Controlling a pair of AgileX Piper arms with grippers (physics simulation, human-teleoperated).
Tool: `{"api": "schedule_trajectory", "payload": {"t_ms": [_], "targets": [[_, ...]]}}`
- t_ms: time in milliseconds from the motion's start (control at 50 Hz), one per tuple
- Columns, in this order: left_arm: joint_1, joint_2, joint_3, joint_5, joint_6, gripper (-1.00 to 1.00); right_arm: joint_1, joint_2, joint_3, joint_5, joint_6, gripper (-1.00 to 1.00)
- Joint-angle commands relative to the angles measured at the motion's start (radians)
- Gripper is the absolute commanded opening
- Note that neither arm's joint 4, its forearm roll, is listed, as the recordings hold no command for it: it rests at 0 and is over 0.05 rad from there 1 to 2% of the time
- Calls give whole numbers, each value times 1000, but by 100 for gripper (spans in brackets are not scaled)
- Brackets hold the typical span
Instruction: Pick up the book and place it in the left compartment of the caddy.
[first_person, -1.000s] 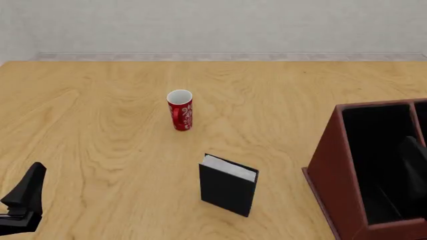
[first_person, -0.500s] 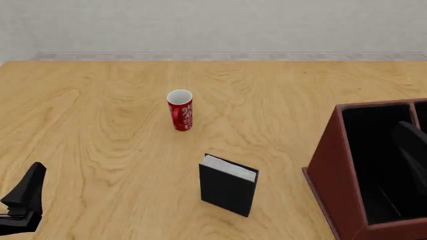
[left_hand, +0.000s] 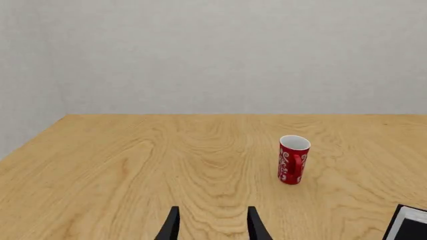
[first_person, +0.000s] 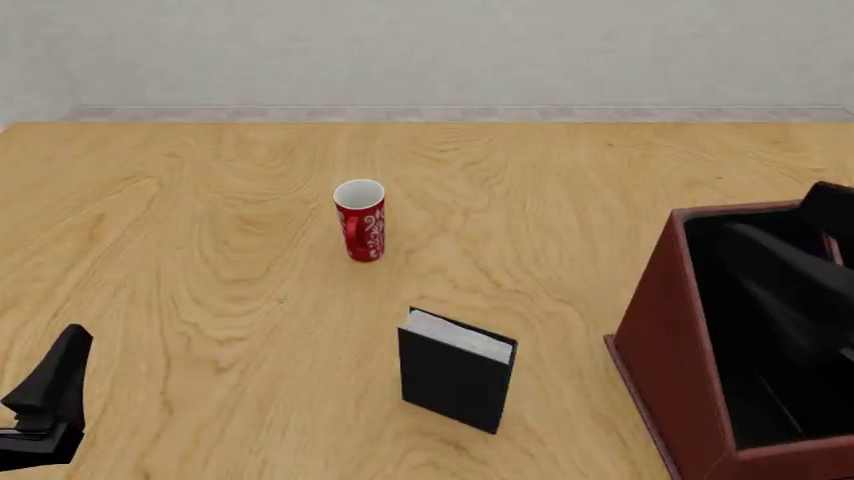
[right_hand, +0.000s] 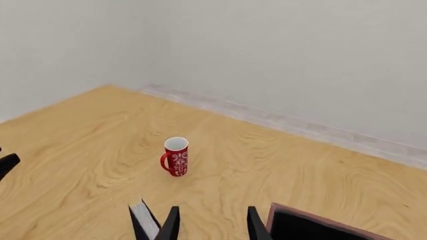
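The black book (first_person: 457, 372) stands upright on the table, white page edges on top, nearer than the red cup (first_person: 359, 220). The red-brown caddy (first_person: 657, 345) stands at the right edge; its wide black-lined left compartment (first_person: 727, 385) is partly covered by my right arm (first_person: 794, 280), which hangs over it. The right gripper (right_hand: 212, 227) is open and empty, with the book's edge (right_hand: 142, 218) and the caddy's rim (right_hand: 313, 220) below it. The left gripper (left_hand: 212, 227) is open and empty, low at the near left (first_person: 47, 400), far from the book.
The red cup with white pattern also shows in the left wrist view (left_hand: 293, 160) and the right wrist view (right_hand: 175, 156), beyond the book. A grey wall (first_person: 427, 50) bounds the table's far edge. The caddy's narrower slot lies past the divider at the far right.
My right arm has risen over the caddy's left compartment and now reaches above its back rim. The left arm, book and cup have not moved.
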Motion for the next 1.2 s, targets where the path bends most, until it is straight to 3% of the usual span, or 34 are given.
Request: {"api": "schedule_trajectory", "payload": {"t_ms": [20,480,760,1200], "targets": [[0,0,0,0,0,100,58,125,-33,-40,-23,100],[0,0,0,0,0,100,152,268,-91,-7,-46,100],[0,0,0,0,0,100,236,327,-118,32,-8,100],[0,0,0,0,0,100,320,465,-161,41,-18,100]]}}
